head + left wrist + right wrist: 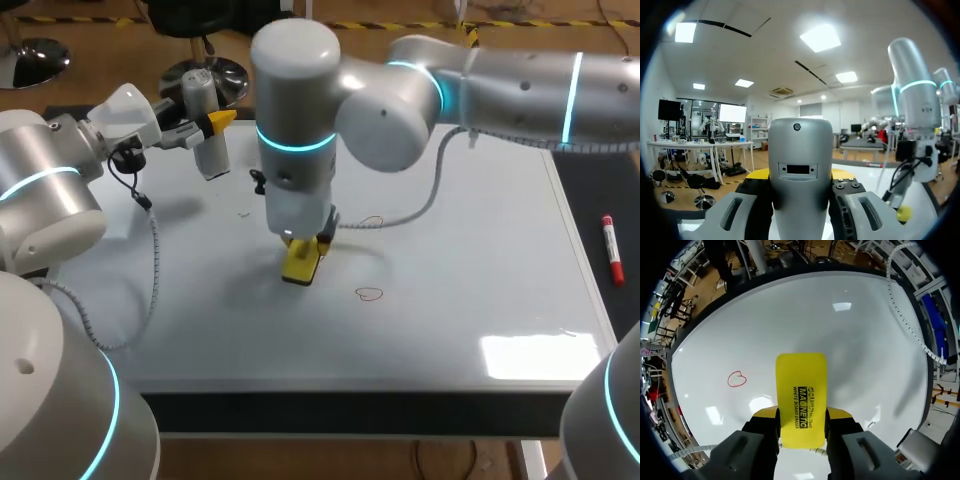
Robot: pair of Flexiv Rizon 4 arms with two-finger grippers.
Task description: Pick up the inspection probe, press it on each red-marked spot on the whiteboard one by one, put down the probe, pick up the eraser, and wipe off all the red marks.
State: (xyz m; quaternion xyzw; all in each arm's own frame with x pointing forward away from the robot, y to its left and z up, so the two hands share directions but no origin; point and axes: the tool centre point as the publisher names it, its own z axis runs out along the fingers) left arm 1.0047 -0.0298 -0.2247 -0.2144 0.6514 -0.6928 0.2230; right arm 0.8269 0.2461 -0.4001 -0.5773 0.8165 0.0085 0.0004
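My right arm reaches in past the middle of the whiteboard (480, 250). Its gripper (306, 246) is shut on the yellow eraser (300, 263), which points down at the board. In the right wrist view the eraser (801, 399) sits between the fingers (765, 426), and a red loop mark (737, 379) lies on the board beside it. Two red marks (370, 293) (372, 221) show to the right of the eraser. At the far left, my left gripper (212, 124) is shut on the grey inspection probe (205, 130), held above the board's corner. The probe (800, 175) stands in the middle of the left wrist view.
A red marker (610, 250) lies on the dark table to the right of the whiteboard. A faint smudge (243, 212) is on the board left of the eraser. My right arm's cable (420, 205) hangs over the board's far side.
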